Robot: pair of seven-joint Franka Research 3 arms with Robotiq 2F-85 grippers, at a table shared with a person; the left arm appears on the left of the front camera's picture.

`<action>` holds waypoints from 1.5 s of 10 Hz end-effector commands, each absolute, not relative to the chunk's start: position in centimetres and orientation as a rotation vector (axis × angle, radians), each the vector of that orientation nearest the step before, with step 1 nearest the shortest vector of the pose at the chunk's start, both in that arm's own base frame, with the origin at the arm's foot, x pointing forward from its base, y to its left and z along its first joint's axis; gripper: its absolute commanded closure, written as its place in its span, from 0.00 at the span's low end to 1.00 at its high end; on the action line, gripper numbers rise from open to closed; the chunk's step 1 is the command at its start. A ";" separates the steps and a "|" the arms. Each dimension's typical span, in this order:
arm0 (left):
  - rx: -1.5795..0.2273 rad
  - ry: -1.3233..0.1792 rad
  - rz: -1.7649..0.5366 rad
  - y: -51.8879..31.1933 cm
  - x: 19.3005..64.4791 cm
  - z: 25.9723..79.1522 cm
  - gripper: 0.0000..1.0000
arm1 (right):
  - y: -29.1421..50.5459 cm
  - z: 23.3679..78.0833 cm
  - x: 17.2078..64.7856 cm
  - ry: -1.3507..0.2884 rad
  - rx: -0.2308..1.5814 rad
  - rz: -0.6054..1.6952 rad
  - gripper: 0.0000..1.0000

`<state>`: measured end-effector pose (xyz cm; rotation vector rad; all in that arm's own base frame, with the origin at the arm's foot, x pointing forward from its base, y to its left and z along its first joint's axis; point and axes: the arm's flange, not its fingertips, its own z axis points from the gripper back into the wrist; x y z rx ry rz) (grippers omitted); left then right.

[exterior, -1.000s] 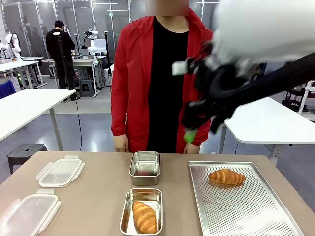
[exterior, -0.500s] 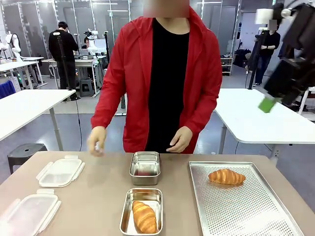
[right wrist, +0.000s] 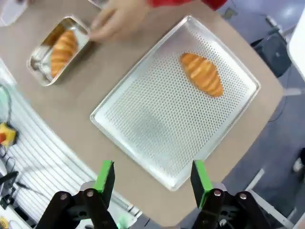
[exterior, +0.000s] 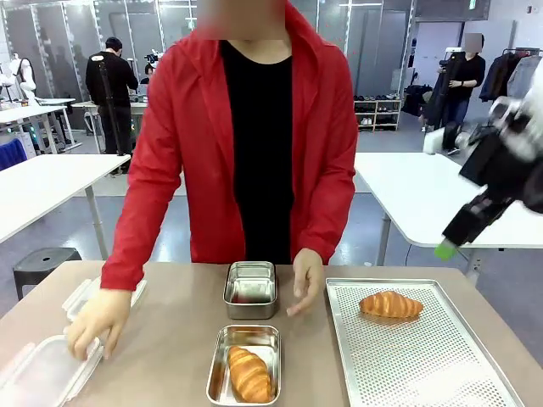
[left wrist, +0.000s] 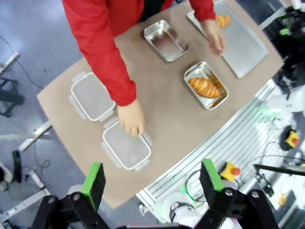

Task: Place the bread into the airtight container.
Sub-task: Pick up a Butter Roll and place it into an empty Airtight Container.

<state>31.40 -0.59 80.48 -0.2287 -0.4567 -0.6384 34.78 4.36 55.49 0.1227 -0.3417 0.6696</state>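
Observation:
One bread, a croissant (exterior: 390, 303), lies on the perforated tray (exterior: 407, 356) at the right; another croissant (exterior: 247, 373) lies in the near steel container (exterior: 217, 373). Behind it stands an empty steel airtight container (exterior: 250, 288). My right gripper (exterior: 454, 242) hangs high above the tray's far right, open and holding nothing. From its wrist I look down past the right gripper (right wrist: 152, 179) onto the tray (right wrist: 157, 119) and its croissant (right wrist: 202, 74). My left gripper (left wrist: 152, 179) is open, high over the table's left edge.
The person leans over the table, one hand (exterior: 97, 318) on the near clear lid (exterior: 42, 373), the other hand (exterior: 305, 284) beside the empty container. A second lid (left wrist: 91, 95) lies farther back. Bare tabletop (exterior: 170, 339) lies between lids and containers.
My right arm swung from the middle of the picture out to the right and lower. The person leaned in, laid one hand on the near lid and the other by the empty container.

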 end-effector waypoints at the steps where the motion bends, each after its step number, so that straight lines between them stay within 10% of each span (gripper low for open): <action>1: -0.236 -0.451 -0.650 -0.5 31.2 80.6 0.00 | 5.3 49.3 40.9 -0.343 0.256 0.671 0.19; 4: -0.236 -0.451 -0.650 -0.5 31.2 80.6 0.00 | 6.6 45.0 45.0 -0.354 0.275 0.596 0.19; 10: -0.236 -0.451 -0.650 -0.5 31.2 80.6 0.00 | -14.3 58.9 25.0 -0.681 0.428 0.282 0.19; 15: -0.236 -0.451 -0.650 -0.5 31.2 80.6 0.00 | -15.8 59.9 23.2 -0.715 0.437 0.279 0.19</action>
